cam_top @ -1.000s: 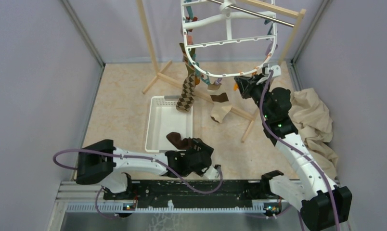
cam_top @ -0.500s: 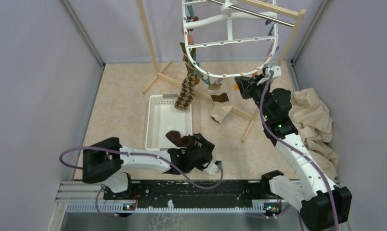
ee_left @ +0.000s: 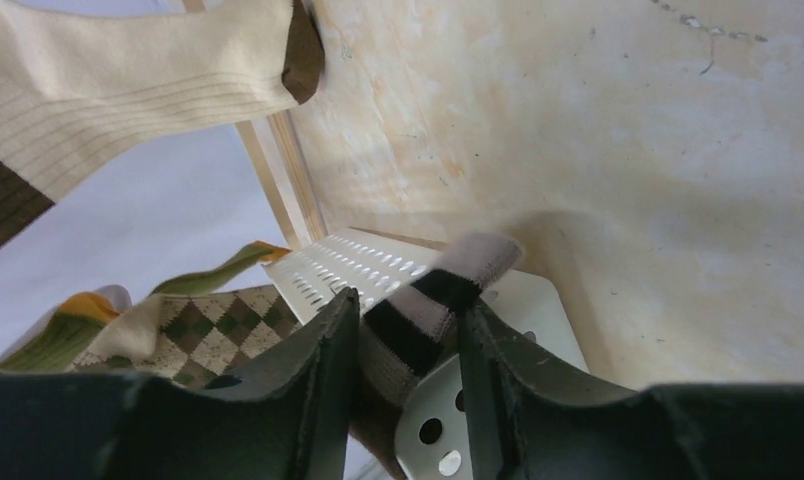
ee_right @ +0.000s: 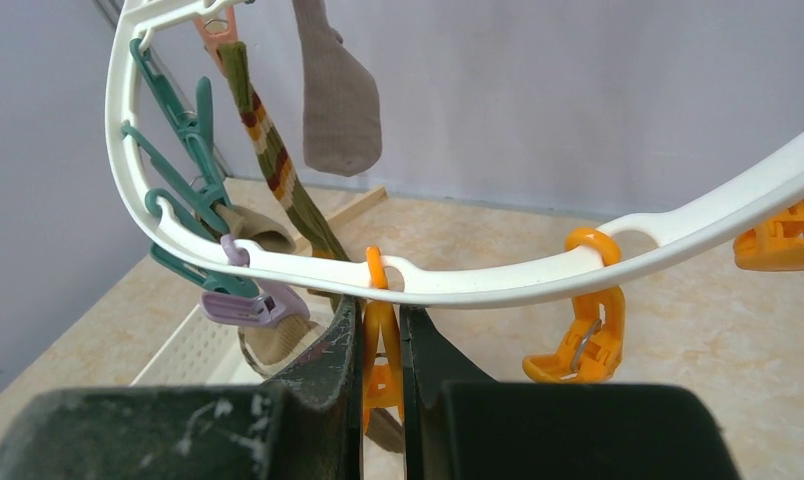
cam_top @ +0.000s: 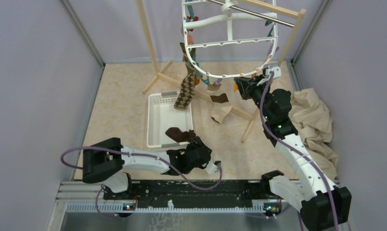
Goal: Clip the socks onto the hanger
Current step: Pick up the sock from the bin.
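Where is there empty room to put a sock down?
There is bare table left of the basket, up to the wall. Another patch lies between the basket and the right arm. Under the hanger it is crowded: socks, rack legs, right gripper. The cloth fills the right edge.

Both arms stand on a black rail (cam_top: 191,190) edged by a toothed silver strip. The left arm (cam_top: 143,162), at the rail's left end, has white tube links between blocky black joints; the right arm (cam_top: 300,161), at the rail's right end, is built alike. A purple cable (cam_top: 66,154) loops along each. The left gripper (ee_left: 410,310) has dark matte jaws; the right gripper (ee_right: 380,305) has the same, flecked white.
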You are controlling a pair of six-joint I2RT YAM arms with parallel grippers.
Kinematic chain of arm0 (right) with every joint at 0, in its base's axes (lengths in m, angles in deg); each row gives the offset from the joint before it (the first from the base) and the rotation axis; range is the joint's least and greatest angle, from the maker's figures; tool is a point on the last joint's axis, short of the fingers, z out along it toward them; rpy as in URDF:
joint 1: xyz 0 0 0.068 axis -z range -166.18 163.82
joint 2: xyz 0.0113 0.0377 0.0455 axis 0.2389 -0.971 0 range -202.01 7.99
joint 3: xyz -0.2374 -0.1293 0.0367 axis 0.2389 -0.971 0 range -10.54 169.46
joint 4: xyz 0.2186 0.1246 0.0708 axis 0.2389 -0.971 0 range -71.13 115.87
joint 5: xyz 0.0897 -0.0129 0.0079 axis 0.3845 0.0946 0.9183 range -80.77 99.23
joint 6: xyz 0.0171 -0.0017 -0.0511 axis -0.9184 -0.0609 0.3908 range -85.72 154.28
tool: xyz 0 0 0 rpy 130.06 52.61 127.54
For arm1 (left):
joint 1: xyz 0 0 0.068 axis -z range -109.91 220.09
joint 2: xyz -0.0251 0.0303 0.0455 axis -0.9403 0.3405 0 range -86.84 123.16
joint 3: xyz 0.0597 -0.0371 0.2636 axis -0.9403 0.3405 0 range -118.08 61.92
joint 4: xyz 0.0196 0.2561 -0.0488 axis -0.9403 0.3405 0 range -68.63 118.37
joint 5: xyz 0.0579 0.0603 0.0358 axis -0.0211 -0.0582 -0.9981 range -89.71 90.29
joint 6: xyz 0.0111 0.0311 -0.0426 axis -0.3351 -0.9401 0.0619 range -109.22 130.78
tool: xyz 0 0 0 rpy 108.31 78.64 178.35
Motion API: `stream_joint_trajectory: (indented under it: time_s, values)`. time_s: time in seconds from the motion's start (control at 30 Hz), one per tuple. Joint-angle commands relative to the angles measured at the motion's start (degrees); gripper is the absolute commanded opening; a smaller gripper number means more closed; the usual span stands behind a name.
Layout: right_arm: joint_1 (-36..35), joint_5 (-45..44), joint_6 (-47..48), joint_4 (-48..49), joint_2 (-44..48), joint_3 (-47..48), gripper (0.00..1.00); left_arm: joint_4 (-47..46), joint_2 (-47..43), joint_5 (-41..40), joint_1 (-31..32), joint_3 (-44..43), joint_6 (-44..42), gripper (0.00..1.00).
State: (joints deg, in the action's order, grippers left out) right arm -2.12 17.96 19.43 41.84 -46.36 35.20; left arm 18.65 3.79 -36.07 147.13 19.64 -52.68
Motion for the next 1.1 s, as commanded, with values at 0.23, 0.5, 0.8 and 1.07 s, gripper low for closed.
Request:
stream_joint_trajectory:
  time_s: [0.23, 0.5, 0.8, 1.07]
  values:
    - [1.0, -1.1, -1.7, 0.6, 0.3, -0.4, 0.00, -1.2, 0.5, -2.4, 0.2, -0.8, 0.7, 0.00]
    - [1.1, -1.0, -1.8, 0.8, 0.1, -0.5, 0.00, -4.1, 0.0, -3.7, 1.4, -0.2, -0.2, 0.00]
    - [1.1, -0.3, -1.7, 1.8, -2.6, -0.4, 0.00, -7.9, -4.7, -1.9, 2.6, -0.7, 1.6, 0.03]
    - [1.1, 0.9, -2.2, 2.5, -4.1, -0.2, 0.00, -6.5, -17.8, 13.1, 2.2, -4.6, 18.0, 0.00]
